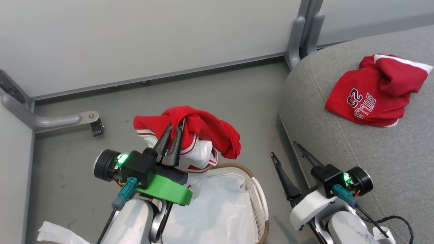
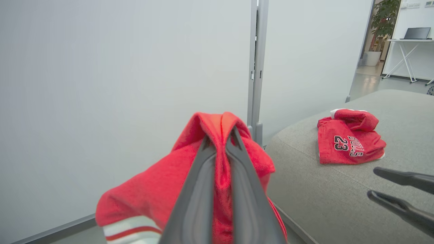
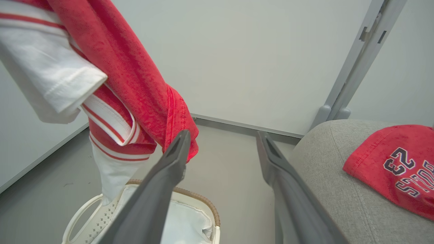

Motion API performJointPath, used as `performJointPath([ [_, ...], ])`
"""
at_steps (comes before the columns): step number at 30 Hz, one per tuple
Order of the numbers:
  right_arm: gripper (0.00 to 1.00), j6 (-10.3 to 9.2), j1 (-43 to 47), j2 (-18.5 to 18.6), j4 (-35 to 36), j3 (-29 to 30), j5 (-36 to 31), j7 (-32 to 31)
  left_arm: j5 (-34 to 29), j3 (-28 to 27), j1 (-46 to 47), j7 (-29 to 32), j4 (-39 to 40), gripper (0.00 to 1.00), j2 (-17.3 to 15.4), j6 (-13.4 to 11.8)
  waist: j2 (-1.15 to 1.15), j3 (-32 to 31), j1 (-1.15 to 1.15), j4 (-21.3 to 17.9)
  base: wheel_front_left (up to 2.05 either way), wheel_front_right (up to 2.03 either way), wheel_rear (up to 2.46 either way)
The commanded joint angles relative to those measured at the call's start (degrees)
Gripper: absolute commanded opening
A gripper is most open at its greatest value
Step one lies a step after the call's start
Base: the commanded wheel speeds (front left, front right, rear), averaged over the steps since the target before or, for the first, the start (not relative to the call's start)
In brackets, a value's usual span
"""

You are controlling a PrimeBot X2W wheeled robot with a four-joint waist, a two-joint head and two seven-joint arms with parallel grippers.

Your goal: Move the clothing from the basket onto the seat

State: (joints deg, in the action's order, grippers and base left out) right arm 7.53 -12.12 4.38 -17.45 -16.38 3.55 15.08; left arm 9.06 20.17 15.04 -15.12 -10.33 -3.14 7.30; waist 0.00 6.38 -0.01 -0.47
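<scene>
My left gripper has its 2 long dark fingers pressed together on a bunched fold of the soft red garment with white panels and thin red stripes, which hangs above the cream perforated plastic basket with the brown woven rim. I judge this cloth to be light, limp and in no way fragile. It drapes on both sides of the fingers, so the pinch on a gathered ridge of fabric looks a sound place to hold, better than a single loose edge that could slide out. The snag I would watch is the dangling white tail: in the right wrist view it reaches down toward the basket's handle, and I cannot tell whether it is clear of the rim or of the plain white cloth liner. The knit is a nubbly red with white cuffs, each banded by narrow red lines. My right gripper is spread wide and empty, beside the edge of the large grey woven-fabric seat. The other red garment, lettered "BULLS 23" with white outlines, lies crumpled on that seat, well apart from the basket.
</scene>
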Motion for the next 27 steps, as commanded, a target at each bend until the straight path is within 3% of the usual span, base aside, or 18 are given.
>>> performJointPath([
  [1,1.00,-0.08,1.03,0.09,-0.33,-0.59,-0.11,0.12,0.35,0.02,-0.67,-0.04,1.11,0.00,0.05,0.25,0.00,-2.93,0.01,2.03,0.00,0.00,0.00],
  [7,1.00,-0.08,-0.47,1.68,-0.88,-7.81,-1.74,0.11,1.13,1.62,0.38,-0.04,3.70,0.00,0.14,0.27,0.00,-3.25,0.01,3.20,0.00,0.00,0.00],
  [14,1.00,-0.08,-8.14,2.90,-2.49,-16.82,-3.64,0.11,2.70,4.74,0.70,-0.04,3.92,0.00,0.21,0.27,0.00,-3.01,0.01,4.94,0.00,0.00,0.00],
  [24,1.00,-0.08,-16.77,0.46,-10.46,-22.55,-3.40,0.11,6.08,11.63,2.06,-0.04,3.97,0.00,0.21,0.24,0.00,-3.81,0.01,8.56,0.00,0.00,0.00],
  [25,0.77,-0.08,-17.00,0.21,-10.99,-22.50,-3.04,0.11,6.39,12.19,2.20,-0.04,3.88,0.00,0.20,0.24,0.00,-3.89,0.01,8.91,0.00,0.00,0.00],
  [26,0.33,-0.08,-17.31,-0.14,-11.70,-22.48,-2.58,0.11,6.67,12.85,2.36,-0.05,3.85,0.00,0.22,0.24,0.00,-3.96,0.01,9.38,0.00,0.00,0.00],
  [27,0.00,-0.08,-17.36,-0.40,-12.12,-22.21,-1.92,0.11,6.96,13.45,2.44,-0.04,3.88,0.00,0.22,0.24,0.00,-3.97,0.01,9.78,0.00,0.00,0.00],
])
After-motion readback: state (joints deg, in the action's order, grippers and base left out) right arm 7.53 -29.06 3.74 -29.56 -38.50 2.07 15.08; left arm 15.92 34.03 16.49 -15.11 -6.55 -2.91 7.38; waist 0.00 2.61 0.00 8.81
